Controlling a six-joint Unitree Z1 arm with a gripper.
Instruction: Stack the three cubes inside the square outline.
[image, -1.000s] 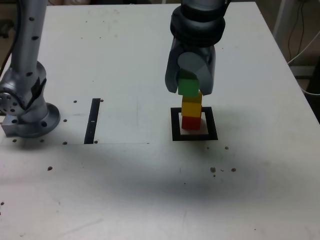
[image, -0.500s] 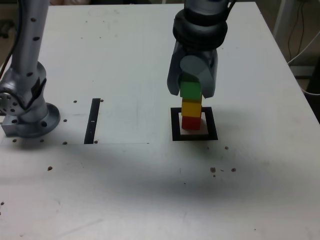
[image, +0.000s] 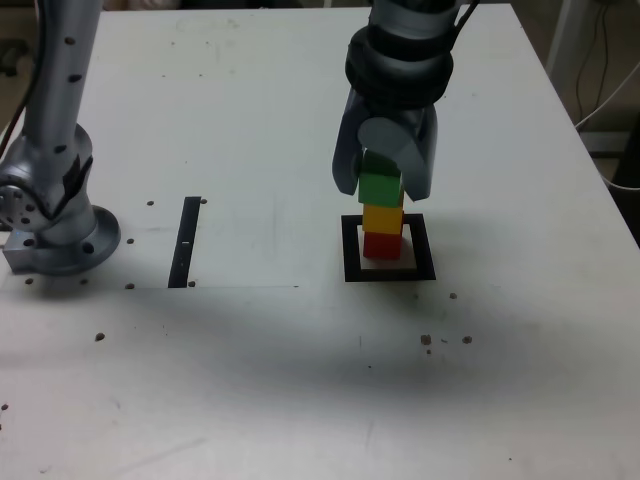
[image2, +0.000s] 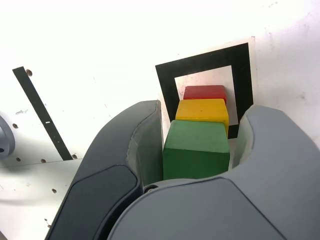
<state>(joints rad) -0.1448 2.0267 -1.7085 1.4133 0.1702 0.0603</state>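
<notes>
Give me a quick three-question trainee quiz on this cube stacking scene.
1. True or false: the red cube sits at the bottom of the stack.
2. Which cube is between the claw's fingers? A) yellow B) green C) red
3. Fill in: the stack stands inside the black ____ outline.

Key: 1 true. 2 B, the green cube, directly above the yellow cube. 3 square.

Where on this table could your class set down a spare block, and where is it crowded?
Free: the table behind the black strip, and the near side toward the camera. Crowded: the square outline, where the gripper is open around the green cube on the yellow cube and red cube.
</notes>
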